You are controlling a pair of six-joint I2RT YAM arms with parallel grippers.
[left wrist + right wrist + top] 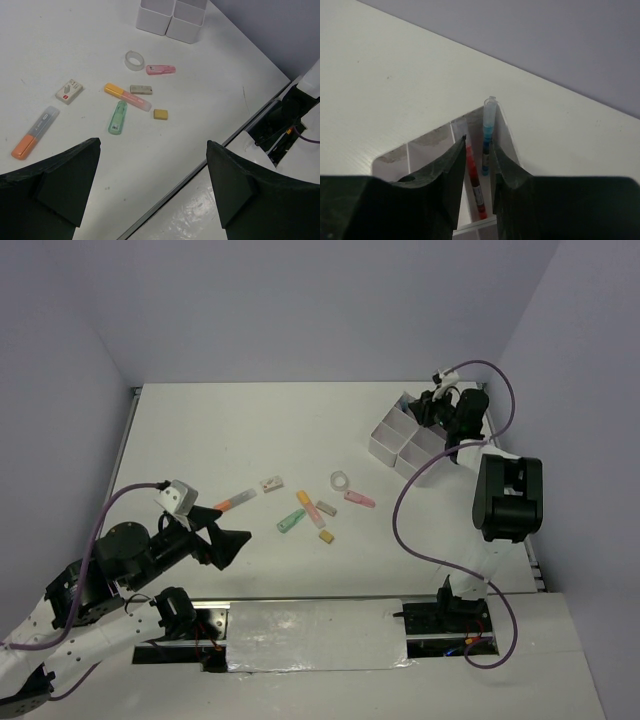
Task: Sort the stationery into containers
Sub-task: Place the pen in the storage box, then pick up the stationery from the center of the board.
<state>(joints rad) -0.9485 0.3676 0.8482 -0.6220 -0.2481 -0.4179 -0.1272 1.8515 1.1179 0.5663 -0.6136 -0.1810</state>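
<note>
The white six-compartment box [410,440] stands at the far right. My right gripper [432,408] hangs over its far compartment. In the right wrist view the gripper [478,140] has its jaws a little apart. A red pen [476,182] and a blue pen [487,131] lean inside the compartment [506,135] below, gripped by neither finger. My left gripper [226,540] is wide open and empty near the front edge. Loose on the table are an orange marker [35,133], white eraser [69,91], tape ring [134,60], pink marker [160,69], yellow-pink marker [127,97], green marker [118,117], grey eraser [141,89] and yellow eraser [160,114].
The table's front edge and a metal rail [200,165] run just under my left gripper. The right arm's base and its purple cable [400,510] stand at the table's right side. Grey walls close in the left, back and right.
</note>
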